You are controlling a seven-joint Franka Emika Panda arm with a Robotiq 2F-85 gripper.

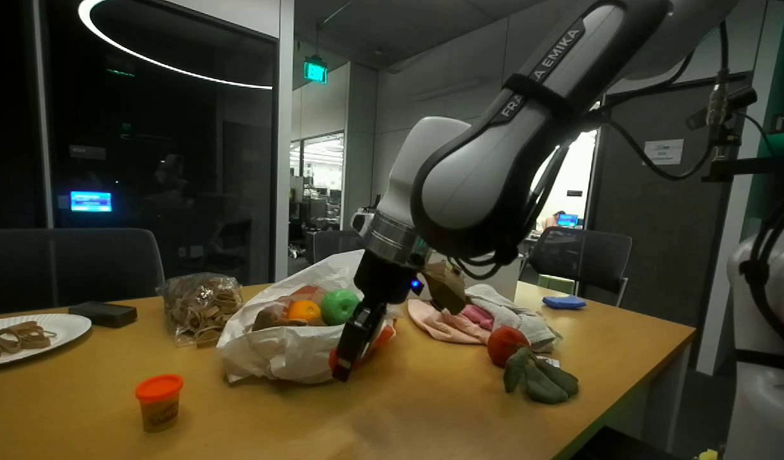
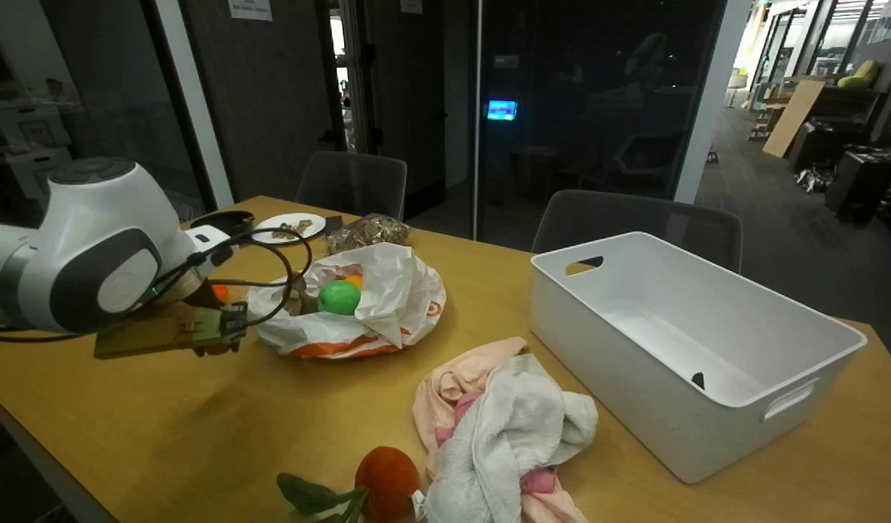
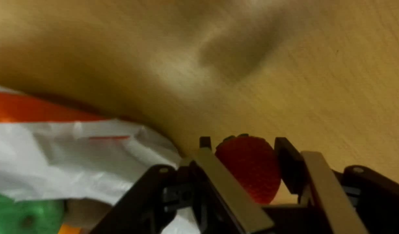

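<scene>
You are gripping a red fruit-shaped piece: the gripper is standing partly closed, and its fingers are flanking the piece closely on both sides in the wrist view. The piece is sitting outside the white bag, just beside its edge, over the worktop; it is hanging above the surface, not touching it. So the grasping is looking done, while any setting down or letting go is remaining undone.

Inside the bag, a green fruit, an orange fruit and something brown are resting together, and you are holding none of them. A round red piece with leaves is lying well apart from the gripper, just beside the heap of cloths. The white box is standing past those cloths, also well apart. Near the bag, a clear packet of brown bands is lying, and an orange-lidded tub is standing upright.
</scene>
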